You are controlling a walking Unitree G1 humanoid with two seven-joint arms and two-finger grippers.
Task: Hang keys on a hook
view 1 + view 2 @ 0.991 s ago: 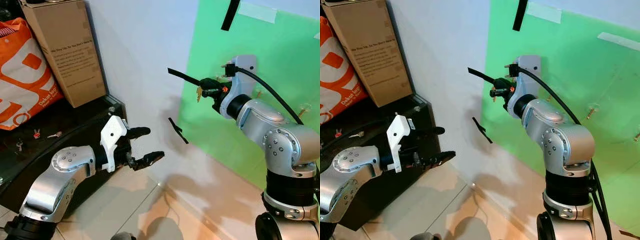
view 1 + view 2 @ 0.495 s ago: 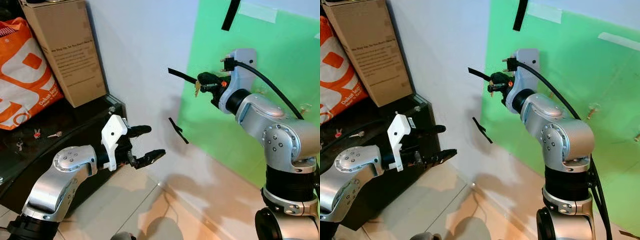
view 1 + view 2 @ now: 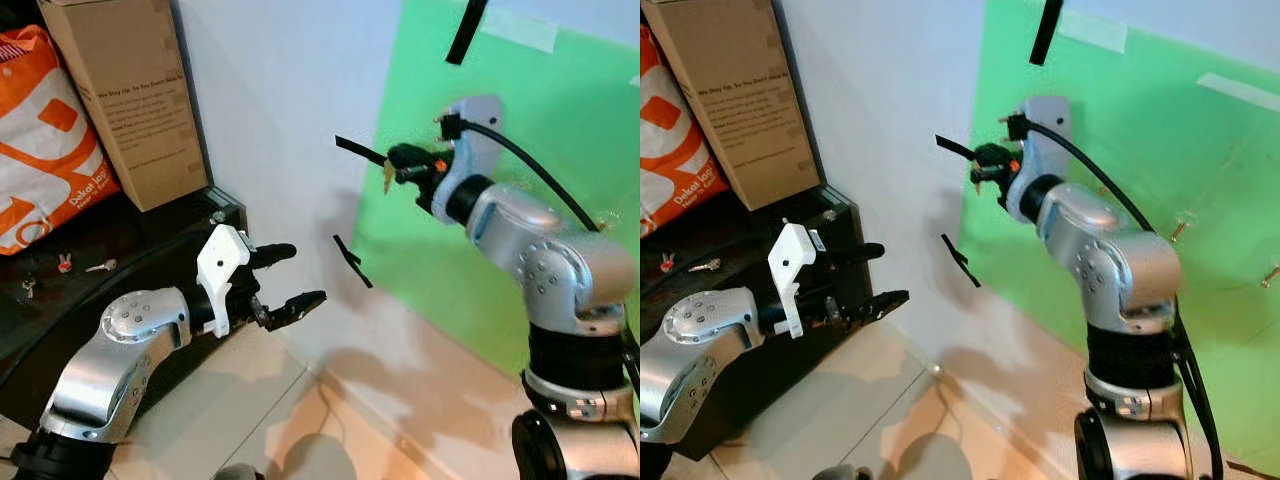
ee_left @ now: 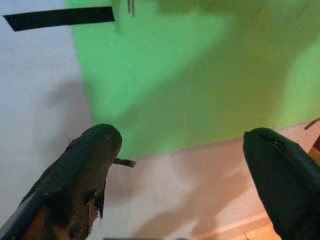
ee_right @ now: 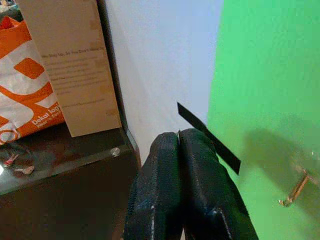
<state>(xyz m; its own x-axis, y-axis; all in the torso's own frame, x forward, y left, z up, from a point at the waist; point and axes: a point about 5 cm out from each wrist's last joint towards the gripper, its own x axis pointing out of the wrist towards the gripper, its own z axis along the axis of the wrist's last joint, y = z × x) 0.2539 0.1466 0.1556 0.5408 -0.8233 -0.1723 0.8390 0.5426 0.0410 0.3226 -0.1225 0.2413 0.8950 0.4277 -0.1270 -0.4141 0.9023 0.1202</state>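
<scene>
Our right gripper (image 3: 398, 168) clenches the keys (image 3: 388, 179); its wrist view reveals one hook (image 5: 296, 189). Left gripper (image 3: 288, 277) gapes.

Cardboard box (image 3: 128, 95): matt brown paperboard. Orange bag (image 3: 45, 140): glossy plastic. Cabinet top (image 3: 120, 235): glossy black; green sheet (image 3: 530, 110): matt paper; floor tiles (image 3: 250, 400): polished.

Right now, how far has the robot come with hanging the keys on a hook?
Done: the right gripper is shut on the key and raised to the green sheet on the wall. In hand: it holds the key near the sheet's edge; a brass hook sticks out nearby. Left: slipping the key over the hook and letting go. The left gripper hangs open and low, holding nothing.
</scene>
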